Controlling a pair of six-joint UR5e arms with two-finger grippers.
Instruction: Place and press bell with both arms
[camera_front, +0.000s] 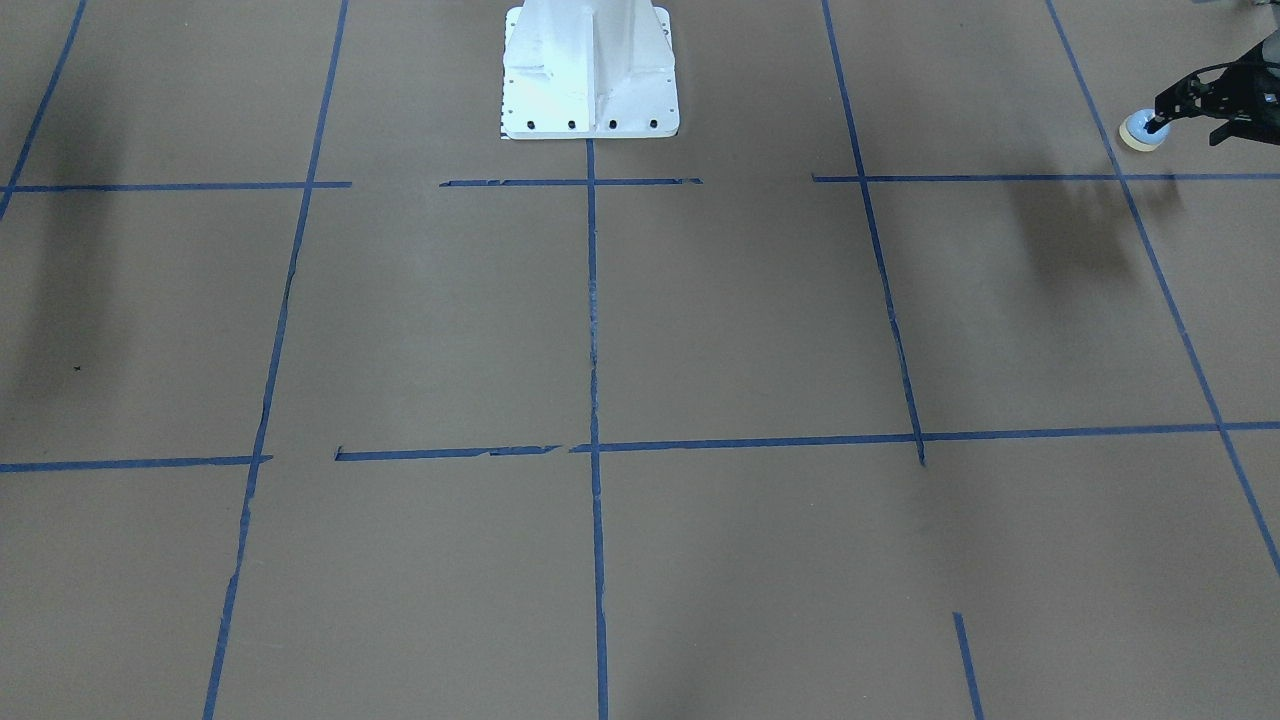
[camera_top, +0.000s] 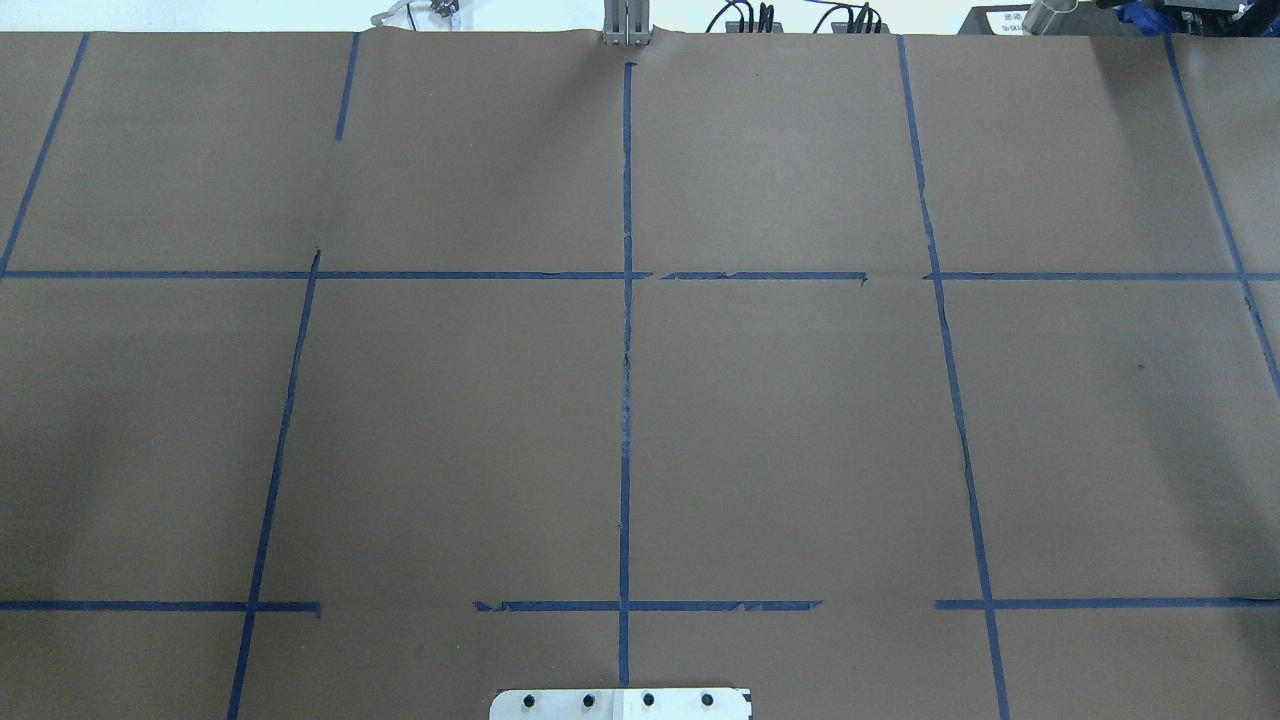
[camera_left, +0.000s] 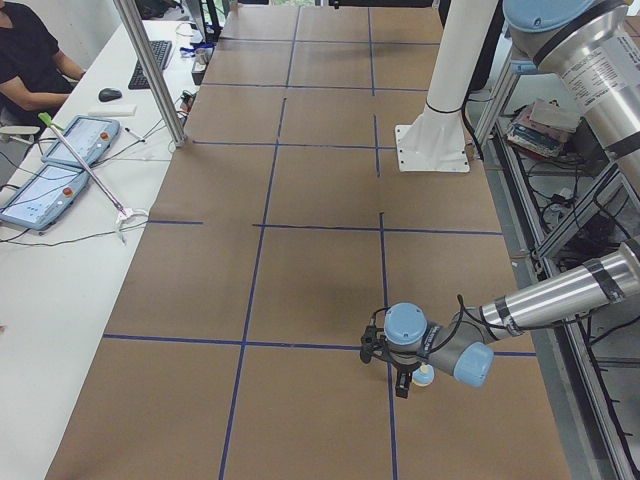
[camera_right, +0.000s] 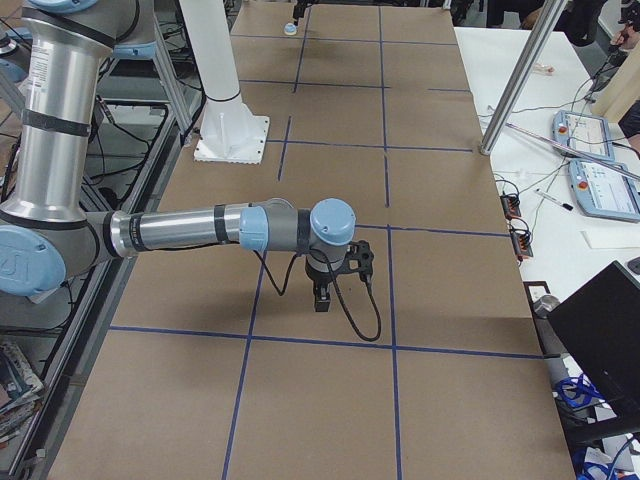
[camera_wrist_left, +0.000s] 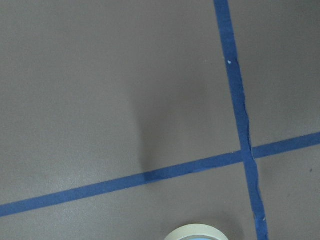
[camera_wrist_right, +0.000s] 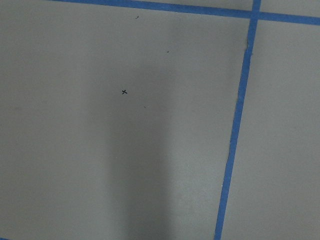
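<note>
The light-blue bell (camera_front: 1141, 131) with its cream rim stands on the brown paper at the table's end on my left side. My left gripper (camera_front: 1190, 130) is right at it, jaws apart, and one fingertip (camera_front: 1158, 122) overlaps the bell's top edge. The exterior left view shows the bell (camera_left: 424, 375) beside that gripper (camera_left: 397, 372). The left wrist view shows only the bell's cream rim (camera_wrist_left: 196, 233) at the bottom edge. My right gripper (camera_right: 322, 292) hangs low over bare paper and shows clearly only in the exterior right view. It is open.
The white pedestal (camera_front: 590, 70) stands at the table's robot side. Blue tape lines (camera_top: 626, 350) grid the brown paper. A metal post (camera_left: 150, 70), control pendants (camera_left: 70, 140) and a seated person are at the operators' side.
</note>
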